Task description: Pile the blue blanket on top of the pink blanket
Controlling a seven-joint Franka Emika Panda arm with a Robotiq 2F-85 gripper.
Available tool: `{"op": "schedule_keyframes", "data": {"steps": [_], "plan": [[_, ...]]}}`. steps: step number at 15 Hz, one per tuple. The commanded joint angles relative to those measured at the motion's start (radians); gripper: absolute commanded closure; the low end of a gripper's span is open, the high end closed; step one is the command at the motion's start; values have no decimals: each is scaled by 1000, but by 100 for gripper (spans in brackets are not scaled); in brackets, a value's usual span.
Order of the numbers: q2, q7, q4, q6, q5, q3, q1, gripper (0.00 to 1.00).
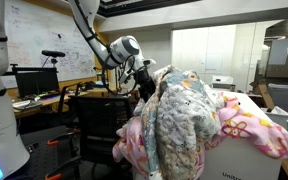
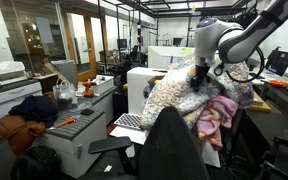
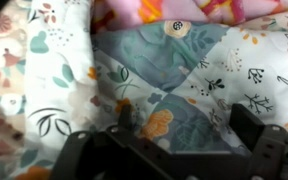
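Exterior views flank the blue blanket (image 1: pixel 179 115) (image 2: pixel 172 92); wrist view looks closely down.

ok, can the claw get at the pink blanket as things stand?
Probably not from above: the blue blanket is draped over the pink blanket right where the claw sits. Of the pink blanket, only the edges hanging at the sides look reachable.

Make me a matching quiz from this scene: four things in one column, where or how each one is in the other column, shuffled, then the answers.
Things:
1. blue blanket
2. pink blanket
3. gripper
4. chair

Place or state:
A. black, in the foreground of an exterior view
B. underneath, showing at the sides of the pile
C. draped on top of the pile
D. down against the floral fabric

Pairs: 1-C, 2-B, 3-D, 4-A.
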Motion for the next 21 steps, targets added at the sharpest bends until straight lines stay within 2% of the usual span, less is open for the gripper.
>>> {"op": "schedule_keyframes", "data": {"steps": [1,6,14,17,21], "plan": [[94,85,84,47,-61,-39,18,0],[220,99,170,64,-22,-51,29,0],[468,199,340,50,-103,-130,90,0],[473,197,341,47,-95,-138,105,0],[356,199,244,50,-94,-132,117,0]]}}
